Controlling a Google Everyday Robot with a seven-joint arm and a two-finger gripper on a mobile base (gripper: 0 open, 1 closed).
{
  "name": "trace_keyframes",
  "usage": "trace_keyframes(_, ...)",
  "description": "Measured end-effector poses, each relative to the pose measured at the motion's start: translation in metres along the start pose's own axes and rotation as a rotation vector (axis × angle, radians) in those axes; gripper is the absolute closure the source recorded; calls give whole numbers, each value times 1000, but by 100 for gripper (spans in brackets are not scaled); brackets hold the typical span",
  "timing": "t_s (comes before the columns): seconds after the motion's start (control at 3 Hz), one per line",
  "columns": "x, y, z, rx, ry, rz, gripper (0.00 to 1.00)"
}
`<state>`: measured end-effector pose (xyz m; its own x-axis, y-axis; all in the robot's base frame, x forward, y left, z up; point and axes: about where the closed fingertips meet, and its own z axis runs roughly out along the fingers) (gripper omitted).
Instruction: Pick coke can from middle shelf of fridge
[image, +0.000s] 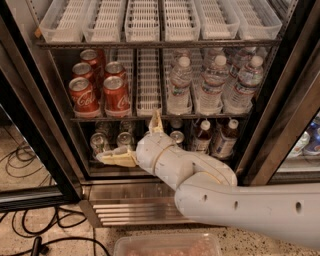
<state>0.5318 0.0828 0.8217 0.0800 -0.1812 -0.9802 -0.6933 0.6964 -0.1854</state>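
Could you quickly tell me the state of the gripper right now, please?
Cream two-finger gripper: open, holding nothing, just below the red aluminium coke cans on the dark metal middle shelf.

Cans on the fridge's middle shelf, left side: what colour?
Red aluminium cans with white script, camera view; the open gripper sits below them.

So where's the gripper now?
Camera view, left of centre: the cream two-finger gripper is open just below the dark metal middle shelf holding red aluminium coke cans.
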Motion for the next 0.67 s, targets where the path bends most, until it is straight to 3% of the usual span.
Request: trace_keyframes(0.67, -13, -6, 44, 109, -46, -53, 14)
